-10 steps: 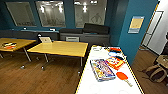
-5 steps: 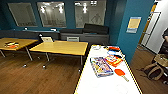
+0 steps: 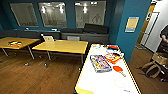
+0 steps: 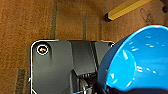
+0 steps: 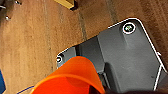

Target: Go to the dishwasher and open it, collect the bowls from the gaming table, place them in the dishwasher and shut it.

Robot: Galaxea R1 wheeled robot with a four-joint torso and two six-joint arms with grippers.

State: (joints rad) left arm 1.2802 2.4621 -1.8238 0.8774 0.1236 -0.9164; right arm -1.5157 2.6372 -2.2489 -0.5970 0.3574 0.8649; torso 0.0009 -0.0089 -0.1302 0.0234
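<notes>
Since the earlier head pictures the whole scene is seen shifted slightly, so camera motion is recorded; no object is noted as displaced.

The wooden floor (image 3: 37, 75) is seen under everything. The gaming table (image 3: 105, 80), white-topped with a yellow edge, is seen close in front, right of centre in the head view. Two yellow-topped desks (image 3: 62, 46) are noted beyond it, towards the dark wall. On the counter a flat board-game box (image 3: 100, 63) is seen lying near the middle, a second box (image 3: 113, 58) just beside it, and an orange-red paddle-like item (image 3: 118, 69) near the right edge. A person (image 3: 163, 37) is partly seen at the right.

A blue bowl (image 4: 136, 62) is seen large in the left wrist view, above the floor; it is judged to be carried by the left end effector, though the closure of the fingers cannot be told. An orange-red bowl (image 5: 72, 77) is seen likewise in the right wrist view; the right end effector's grip cannot be told either.

The dishwasher is not located here. Step judged: bowls collected, transport pending. For a good carry, both bowls should be kept level and clear of the counter edge and desk legs while the base is turned slowly.
</notes>
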